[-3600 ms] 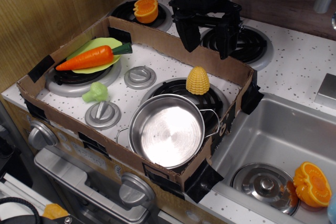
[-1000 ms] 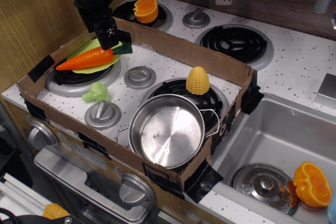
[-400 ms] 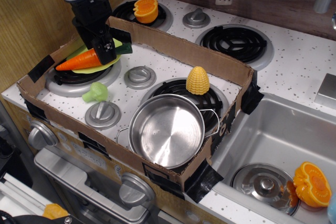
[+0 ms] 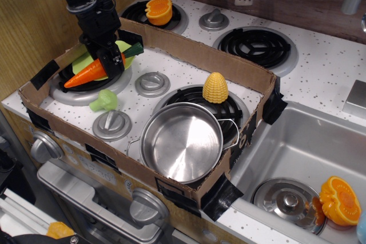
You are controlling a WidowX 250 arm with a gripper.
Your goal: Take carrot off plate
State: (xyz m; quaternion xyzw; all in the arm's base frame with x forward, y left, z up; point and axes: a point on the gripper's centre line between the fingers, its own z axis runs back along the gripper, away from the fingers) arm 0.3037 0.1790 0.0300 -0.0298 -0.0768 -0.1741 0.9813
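The orange carrot (image 4: 84, 74) lies slanted over the lime-green plate (image 4: 124, 46) on the front-left burner, with its pointed tip at the lower left and its dark green stem at the upper right. My black gripper (image 4: 108, 60) has come down from above onto the carrot's thick end. Its fingers sit on either side of the carrot and look closed on it. Most of the plate is hidden by the gripper and the carrot.
A cardboard wall (image 4: 200, 55) fences in the stove. Inside it are a light-green broccoli toy (image 4: 103, 100), a steel pot (image 4: 182, 142), a yellow corn cob (image 4: 215, 87) and stove knobs (image 4: 152, 83). An orange half (image 4: 158, 10) sits behind the wall. The sink (image 4: 303, 135) is on the right.
The gripper crossed from the back right burner to the plate and came down on the carrot's thick end. The carrot now lies steeper, with its tip shifted slightly down.
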